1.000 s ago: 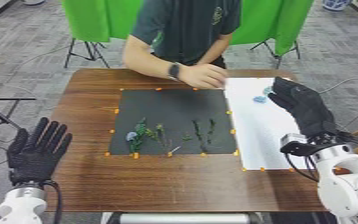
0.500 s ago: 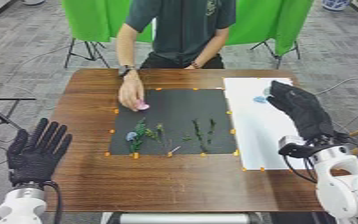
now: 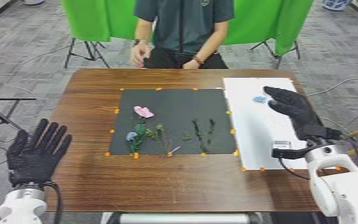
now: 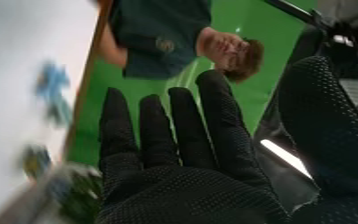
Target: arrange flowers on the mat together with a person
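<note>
Over the white sheet at the right, my right hand [image 3: 291,107] is held open in the head view; in the right wrist view the right hand [image 4: 184,185] has straight fingers and holds nothing. My left hand [image 3: 37,152] is open at the table's left edge. On the black mat [image 3: 171,112] lie a pink flower [image 3: 143,111] at upper left, a blue-grey flower [image 3: 131,136] with green leaves below it, and several green stems [image 3: 196,132] toward the middle and right. A light blue flower lies on the white sheet [image 3: 246,120], left of my right hand's fingers; a blue flower [image 4: 53,80] appears blurred in the right wrist view.
Orange tabs [image 3: 231,131] line the mat and sheet edges. The brown table [image 3: 167,185] extends in front of the mat. A person sits across the table with both hands back near the lap, off the mat. Green cloth [image 3: 278,30] hangs behind.
The person's hand has set the pink flower on the mat's upper left and drawn back. My right hand has shifted slightly left and down over the white sheet. The left hand has kept still.
</note>
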Controlling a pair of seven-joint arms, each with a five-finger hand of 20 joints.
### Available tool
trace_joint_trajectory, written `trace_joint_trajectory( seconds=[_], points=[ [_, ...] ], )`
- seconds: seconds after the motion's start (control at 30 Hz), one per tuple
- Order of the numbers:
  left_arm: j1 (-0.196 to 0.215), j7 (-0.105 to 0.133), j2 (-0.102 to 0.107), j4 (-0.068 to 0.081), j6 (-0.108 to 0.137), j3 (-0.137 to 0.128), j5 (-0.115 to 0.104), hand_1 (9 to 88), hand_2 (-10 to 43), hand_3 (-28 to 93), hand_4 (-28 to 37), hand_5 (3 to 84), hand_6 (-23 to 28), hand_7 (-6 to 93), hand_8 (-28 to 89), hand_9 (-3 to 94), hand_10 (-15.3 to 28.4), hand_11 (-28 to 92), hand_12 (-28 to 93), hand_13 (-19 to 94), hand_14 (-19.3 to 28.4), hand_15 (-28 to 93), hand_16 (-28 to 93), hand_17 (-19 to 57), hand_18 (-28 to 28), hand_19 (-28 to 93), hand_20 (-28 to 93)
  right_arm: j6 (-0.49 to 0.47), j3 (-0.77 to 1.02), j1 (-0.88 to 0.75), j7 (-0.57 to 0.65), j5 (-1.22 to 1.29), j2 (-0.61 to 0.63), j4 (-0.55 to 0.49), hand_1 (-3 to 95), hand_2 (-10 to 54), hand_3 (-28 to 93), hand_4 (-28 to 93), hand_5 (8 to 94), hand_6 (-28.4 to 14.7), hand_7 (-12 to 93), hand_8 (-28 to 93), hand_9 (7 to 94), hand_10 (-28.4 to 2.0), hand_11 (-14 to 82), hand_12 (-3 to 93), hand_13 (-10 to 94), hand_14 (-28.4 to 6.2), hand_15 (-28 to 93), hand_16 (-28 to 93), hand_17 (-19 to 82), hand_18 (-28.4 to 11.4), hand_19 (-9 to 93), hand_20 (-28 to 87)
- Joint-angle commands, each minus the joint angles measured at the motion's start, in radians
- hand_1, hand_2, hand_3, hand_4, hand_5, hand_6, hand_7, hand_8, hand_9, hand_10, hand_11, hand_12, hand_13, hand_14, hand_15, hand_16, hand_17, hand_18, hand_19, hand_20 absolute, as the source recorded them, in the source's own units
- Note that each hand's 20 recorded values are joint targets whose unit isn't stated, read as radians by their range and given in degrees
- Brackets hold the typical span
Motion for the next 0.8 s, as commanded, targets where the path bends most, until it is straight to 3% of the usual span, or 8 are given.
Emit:
trace_joint_trajectory(
  seconds=[0.03,0.13,0.2,0.33,0.4,0.5,0.7,0.8],
  points=[
    [0.009,-0.008,-0.009,0.003,0.009,-0.008,0.001,28.2,13.1,73,-28.3,44.4,7.0,7.6,-9,41.2,12.5,14,5,30,13.4,26,-7,-4.2,12.1,32,8,0.033,-0.010,0.024,0.183,-0.444,0.053,0.000,32.8,-1.1,77,-24,39.5,-4.1,14,-12,32.6,-11.9,3.2,7.8,21,-12.2,7,3,15,-11.6,17,13],
    [0.010,-0.010,-0.010,0.003,0.008,-0.007,0.001,28.2,13.1,73,-28.3,44.4,7.0,7.5,-9,41.2,12.5,14,5,30,13.4,26,-7,-4.1,12.1,32,8,0.037,-0.017,0.022,0.271,-0.657,0.082,0.006,35.2,-5.2,79,-25,38.9,-3.7,15,-12,31.2,-11.5,3.5,8.0,20,-12.5,5,4,13,-11.6,19,12],
    [0.012,-0.011,-0.009,0.003,0.009,-0.009,0.002,28.2,13.1,73,-28.3,44.4,7.0,7.6,-9,41.2,12.5,14,5,30,13.4,26,-8,-4.1,12.1,32,8,0.008,-0.060,0.050,0.395,-0.773,0.110,0.013,36.8,-7.3,79,-25,38.6,-3.1,16,-13,30.9,-11.2,3.8,8.0,19,-12.2,4,5,13,-11.6,20,11],
    [0.016,-0.008,-0.007,0.001,0.007,-0.012,0.002,28.2,13.2,73,-28.3,44.4,7.0,7.6,-9,41.2,12.5,14,5,30,14.0,27,-7,-4.2,12.1,32,8,-0.082,-0.068,0.062,0.482,-0.863,0.137,0.039,38.8,-9.4,81,-27,36.4,-2.5,17,-14,27.9,-10.9,3.3,8.0,16,-13.8,0,9,10,-11.9,24,9],
    [0.017,-0.009,-0.006,0.000,0.007,-0.012,0.001,28.2,13.2,73,-28.3,44.4,7.0,7.6,-9,41.2,12.5,14,5,30,14.3,27,-7,-4.2,12.1,32,8,-0.196,-0.060,0.085,0.524,-0.825,0.139,0.038,40.0,-9.5,81,-28,35.0,-2.4,17,-14,26.6,-11.4,2.5,8.2,16,-14.6,-1,11,9,-12.0,25,8],
    [0.017,-0.010,-0.008,-0.001,0.005,-0.014,0.004,28.2,13.2,73,-28.3,44.4,7.0,7.7,-9,41.2,12.5,14,5,30,14.6,28,-7,-4.1,12.0,32,8,-0.168,-0.114,0.134,0.570,-0.834,0.159,0.078,42.4,-9.5,80,-28,32.9,-2.6,17,-14,24.5,-12.5,2.0,8.5,15,-15.4,-2,13,8,-13.1,27,9],
    [0.010,-0.008,-0.011,0.001,0.004,-0.002,0.002,28.1,13.3,73,-28.3,44.4,6.9,7.8,-9,41.2,12.5,14,5,30,14.9,28,-7,-4.1,12.0,32,8,-0.278,-0.178,0.259,0.655,-0.754,0.164,0.154,45.1,-9.5,80,-28,33.5,-2.8,17,-14,25.1,-12.6,3.4,8.5,19,-15.4,-1,14,10,-14.9,31,10],
    [0.009,-0.005,-0.010,0.001,0.004,-0.002,0.002,28.0,13.3,73,-28.3,44.4,6.9,7.8,-9,41.2,12.5,14,5,29,15.0,28,-7,-4.1,12.0,32,8,-0.428,-0.178,0.306,0.720,-0.692,0.157,0.158,47.6,-9.5,79,-28,34.3,-3.1,17,-14,28.0,-12.2,5.4,8.4,27,-14.4,4,15,15,-17.2,36,11]
  ],
)
